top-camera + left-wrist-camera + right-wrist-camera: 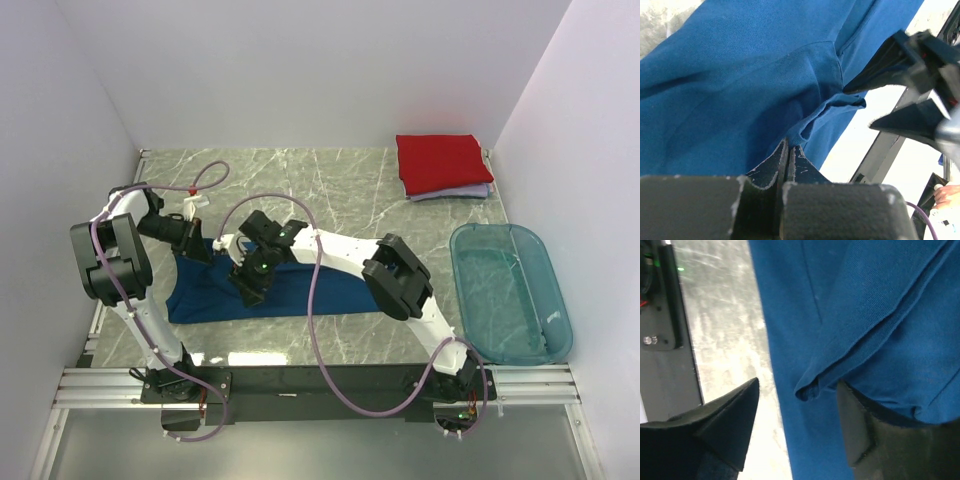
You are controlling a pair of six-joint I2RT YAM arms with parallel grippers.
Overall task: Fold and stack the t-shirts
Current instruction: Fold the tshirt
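Note:
A dark blue t-shirt (pixel 320 290) lies spread along the near part of the marble table (pixel 330 190). At its left end my left gripper (pixel 197 248) is shut on the shirt's edge; the left wrist view shows the fingertips (pixel 788 146) pinched on a hem of the blue cloth (pixel 740 90). My right gripper (pixel 247 290) hovers over the shirt just right of the left one. It is open (pixel 798 382), with a folded hem of the blue cloth (pixel 865 300) lying between its fingers. A folded red t-shirt (pixel 443 163) rests on a pale lavender one (pixel 455 193) at the back right.
A translucent teal tub (pixel 510 290) stands at the right edge of the table. White walls close in the left, back and right sides. The arms' base rail (pixel 300 385) runs along the near edge.

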